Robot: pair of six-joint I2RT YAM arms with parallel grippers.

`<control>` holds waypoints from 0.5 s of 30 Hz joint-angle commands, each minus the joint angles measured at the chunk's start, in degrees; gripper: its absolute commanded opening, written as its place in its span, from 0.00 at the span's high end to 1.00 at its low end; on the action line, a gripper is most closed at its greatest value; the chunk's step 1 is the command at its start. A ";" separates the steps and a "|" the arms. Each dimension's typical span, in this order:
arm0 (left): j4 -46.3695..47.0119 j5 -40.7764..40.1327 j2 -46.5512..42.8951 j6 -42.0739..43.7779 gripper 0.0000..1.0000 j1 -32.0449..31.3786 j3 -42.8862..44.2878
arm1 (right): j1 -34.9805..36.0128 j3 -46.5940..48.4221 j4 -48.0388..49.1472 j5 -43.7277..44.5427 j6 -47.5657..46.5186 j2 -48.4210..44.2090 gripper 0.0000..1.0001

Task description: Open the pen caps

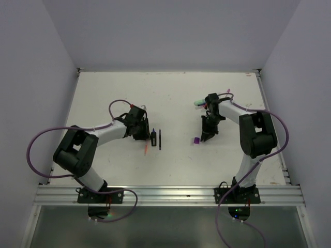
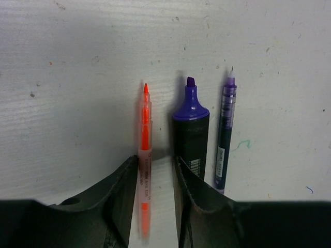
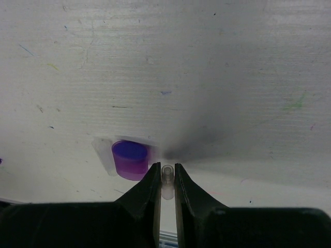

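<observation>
1. The left arm [image 1: 103, 135] reaches in over the white surface [image 2: 77, 62], and the left jaws stand open with a gap between them.
2. An uncapped orange pen [image 2: 145, 150] lies lengthwise in that gap on the surface, close against the left finger [image 2: 121, 199], with its tip pointing away from the wrist camera.
3. Just right of the orange pen lies a purple highlighter [image 2: 190, 142] with a dark body and a bare chisel tip. Its near end is tucked beside the right finger [image 2: 189, 201].
4. Right of the highlighter, slightly apart from it, lies a thin purple pen [image 2: 225, 139], also uncapped. All three pens lie parallel.
5. Across the surface, the right arm [image 1: 249, 126] points downward, and the right jaws are closed on a tiny clear cap [image 3: 166, 175] pinched upright between the fingertips.
6. A purple cap [image 3: 130, 160] sits on the surface just left of the right jaws, apart from them.
7. A pale translucent piece [image 3: 103, 155] lies against the purple cap's left side. Whether it belongs to that cap cannot be told.
8. A few small green and pink objects lie near the right arm's wrist. They are too small to identify.
</observation>
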 commanded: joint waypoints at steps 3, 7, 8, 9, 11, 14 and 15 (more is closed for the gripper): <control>-5.46 -3.03 -0.98 1.60 0.62 1.55 -1.99 | -0.26 0.01 1.73 -1.04 0.13 0.23 0.96; -5.37 -2.59 -3.10 1.77 0.58 1.73 -2.96 | -0.17 -0.26 2.08 -1.04 0.48 -0.74 0.84; -5.54 -2.59 -3.71 1.69 0.58 1.73 -2.96 | -0.17 -0.26 2.00 -1.04 0.40 -0.74 0.83; -5.80 -2.67 -3.97 1.69 0.58 1.73 -2.96 | -0.17 -0.26 1.91 -0.95 0.40 -1.09 0.83; -5.81 -2.24 -4.68 1.69 0.57 1.82 -3.05 | -0.17 -0.35 1.74 -0.86 0.48 -1.09 0.81; -5.81 -1.97 -5.47 1.69 0.57 1.90 -3.05 | -0.17 -1.05 1.73 -0.60 0.48 -1.35 0.76; -5.98 -1.80 -5.65 1.69 0.57 1.99 -2.79 | -0.17 -1.23 1.82 -0.60 0.57 -1.44 0.74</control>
